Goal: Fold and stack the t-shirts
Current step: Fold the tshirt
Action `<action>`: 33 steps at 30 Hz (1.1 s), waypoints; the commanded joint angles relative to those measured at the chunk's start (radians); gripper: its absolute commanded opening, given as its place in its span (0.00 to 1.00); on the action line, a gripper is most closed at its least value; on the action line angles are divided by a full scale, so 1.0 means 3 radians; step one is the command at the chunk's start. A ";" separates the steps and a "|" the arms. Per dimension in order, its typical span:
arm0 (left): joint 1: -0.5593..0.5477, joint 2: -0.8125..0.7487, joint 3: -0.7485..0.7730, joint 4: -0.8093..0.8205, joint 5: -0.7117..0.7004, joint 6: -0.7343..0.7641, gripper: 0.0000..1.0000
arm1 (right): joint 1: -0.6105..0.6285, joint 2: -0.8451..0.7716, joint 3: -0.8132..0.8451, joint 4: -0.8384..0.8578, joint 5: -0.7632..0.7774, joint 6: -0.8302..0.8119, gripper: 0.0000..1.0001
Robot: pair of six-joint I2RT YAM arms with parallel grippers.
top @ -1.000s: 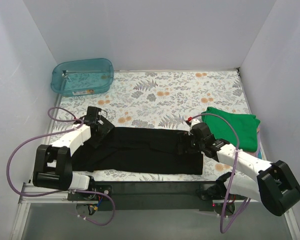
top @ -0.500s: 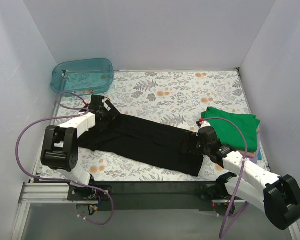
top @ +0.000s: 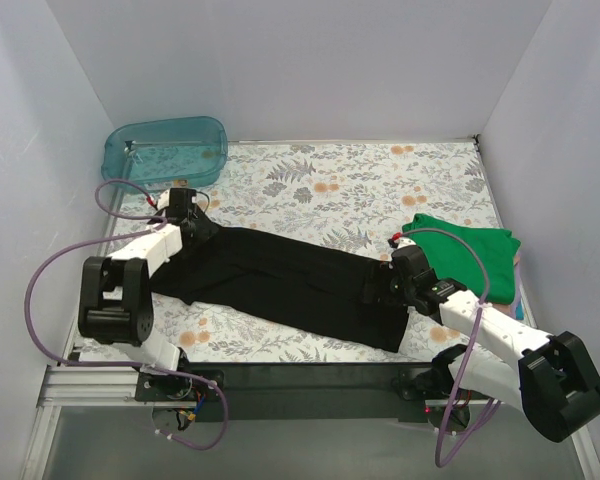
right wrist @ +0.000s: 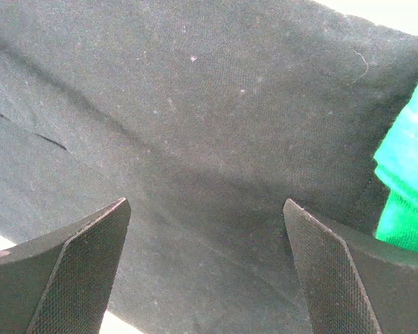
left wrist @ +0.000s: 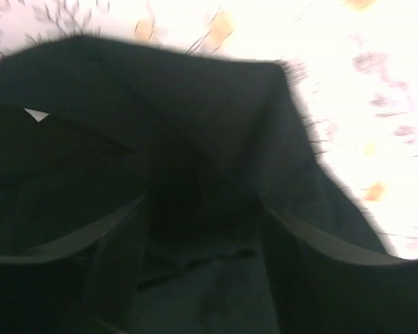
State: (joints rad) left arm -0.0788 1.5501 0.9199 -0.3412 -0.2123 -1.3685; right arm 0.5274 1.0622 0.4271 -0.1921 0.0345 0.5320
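On the floral-print table (top: 360,190), top view: plain black cloth t-shirt (top: 280,285) lies as a skewed band, left gripper (top: 185,212) at its far end, right gripper (top: 380,290) at its near end, near the folded green t-shirt (top: 470,255). Left wrist: blurred, can't tell its grasp. Right wrist: fingers spread, released over black cloth. Risk: a one-sided pull bunches the shirt.
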 commanded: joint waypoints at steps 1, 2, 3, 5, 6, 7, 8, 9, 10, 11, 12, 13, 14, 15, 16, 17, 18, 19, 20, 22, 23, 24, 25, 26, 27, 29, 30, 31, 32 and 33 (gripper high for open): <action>0.0022 0.0227 0.0104 -0.0141 -0.0034 0.0052 0.58 | -0.0030 0.0166 -0.0089 -0.0372 0.0115 -0.0055 0.98; 0.0027 0.0288 0.0104 -0.0111 -0.0008 0.0072 0.54 | -0.0030 0.0166 -0.0094 -0.0372 0.0115 -0.0060 0.98; 0.0037 0.0319 0.0109 -0.0060 0.0017 0.0072 0.50 | -0.0030 0.0166 -0.0099 -0.0372 0.0110 -0.0055 0.98; 0.0038 0.0406 0.0129 -0.0008 0.0033 0.0098 0.40 | -0.0030 0.0146 -0.0109 -0.0377 0.0110 -0.0040 0.98; 0.0043 0.0427 0.0160 -0.0043 0.0023 0.0093 0.34 | -0.0030 0.0131 -0.0114 -0.0372 0.0110 -0.0035 0.98; 0.0048 0.0427 0.0226 -0.0064 -0.0003 0.0088 0.24 | -0.0030 0.0100 -0.0115 -0.0372 0.0105 -0.0030 0.98; 0.0053 0.0422 0.0252 -0.0079 -0.0033 0.0083 0.11 | -0.0030 0.0090 -0.0115 -0.0377 0.0110 -0.0025 0.98; 0.0053 0.0386 0.0282 -0.0115 -0.0064 0.0067 0.05 | -0.0030 0.0085 -0.0120 -0.0382 0.0110 -0.0019 0.98; 0.0058 0.0350 0.0318 -0.0125 -0.0115 0.0072 0.02 | -0.0030 0.0074 -0.0120 -0.0377 0.0115 -0.0014 0.98; 0.0068 0.0325 0.0389 -0.0136 -0.0151 0.0082 0.02 | -0.0030 0.0074 -0.0120 -0.0382 0.0120 -0.0019 0.98; 0.0078 0.0294 0.0436 -0.0181 -0.0192 0.0083 0.02 | -0.0030 0.0074 -0.0125 -0.0387 0.0130 -0.0009 0.98; 0.0099 0.0289 0.0487 -0.0217 -0.0233 0.0108 0.02 | -0.0030 0.0079 -0.0125 -0.0393 0.0135 0.0001 0.98; 0.0114 0.0299 0.0629 -0.0253 -0.0299 0.0123 0.02 | -0.0030 0.0085 -0.0125 -0.0403 0.0141 0.0001 0.98; 0.0129 0.0324 0.0711 -0.0339 -0.0325 0.0154 0.02 | -0.0030 0.0100 -0.0125 -0.0403 0.0146 0.0006 0.98; 0.0160 0.0400 0.0824 -0.0411 -0.0356 0.0179 0.02 | -0.0030 0.0115 -0.0130 -0.0403 0.0151 0.0016 0.98; 0.0170 0.0457 0.1017 -0.0483 -0.0493 0.0190 0.02 | -0.0030 0.0125 -0.0130 -0.0408 0.0161 0.0016 0.98; 0.0176 0.0508 0.1120 -0.0595 -0.0575 0.0210 0.11 | -0.0025 0.0141 -0.0130 -0.0418 0.0171 0.0021 0.98; 0.0201 0.0625 0.1212 -0.0657 -0.0642 0.0251 0.19 | -0.0025 0.0161 -0.0135 -0.0428 0.0181 0.0022 0.98; 0.0211 0.0677 0.1289 -0.0698 -0.0703 0.0297 0.27 | -0.0030 0.0166 -0.0140 -0.0433 0.0187 0.0027 0.98; 0.0252 0.0845 0.1484 -0.0764 -0.0760 0.0338 0.41 | -0.0030 0.0202 -0.0145 -0.0449 0.0202 0.0032 0.98; 0.0257 0.0892 0.1596 -0.0790 -0.0780 0.0389 0.49 | -0.0035 0.0207 -0.0145 -0.0449 0.0212 0.0032 0.98; 0.0257 0.0948 0.1642 -0.0826 -0.0796 0.0389 0.56 | -0.0030 0.0222 -0.0145 -0.0454 0.0217 0.0032 0.98; 0.0369 0.1034 0.1694 -0.0856 -0.0801 0.0389 0.63 | -0.0035 0.0238 -0.0140 -0.0454 0.0217 0.0027 0.98; 0.0385 0.1071 0.1735 -0.0877 -0.0796 0.0379 0.63 | -0.0040 0.0248 -0.0135 -0.0454 0.0212 0.0022 0.98; 0.0395 0.1081 0.1791 -0.0958 -0.0786 0.0339 0.63 | -0.0040 0.0258 -0.0135 -0.0454 0.0207 0.0022 0.98; 0.0406 0.1021 0.1796 -0.1076 -0.0689 0.0247 0.63 | -0.0040 0.0284 -0.0115 -0.0454 0.0182 0.0016 0.98; 0.0406 0.0939 0.1741 -0.1087 -0.0486 0.0160 0.65 | -0.0040 0.0284 -0.0109 -0.0454 0.0176 0.0011 0.98; 0.0406 0.0817 0.1543 -0.1046 -0.0312 0.0134 0.67 | -0.0045 0.0294 -0.0099 -0.0454 0.0171 0.0001 0.98; 0.0406 0.0684 0.1384 -0.1000 -0.0143 0.0098 0.75 | -0.0040 0.0299 -0.0094 -0.0459 0.0171 -0.0014 0.98; 0.0406 0.0343 0.1225 -0.0833 0.0249 0.0017 0.79 | -0.0040 0.0320 -0.0079 -0.0454 0.0171 -0.0019 0.98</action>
State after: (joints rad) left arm 0.0502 1.8545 1.3724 -0.6029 -0.3321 -1.3087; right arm 0.5247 1.1011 0.4450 -0.1852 0.0486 0.5419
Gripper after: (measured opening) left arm 0.742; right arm 0.983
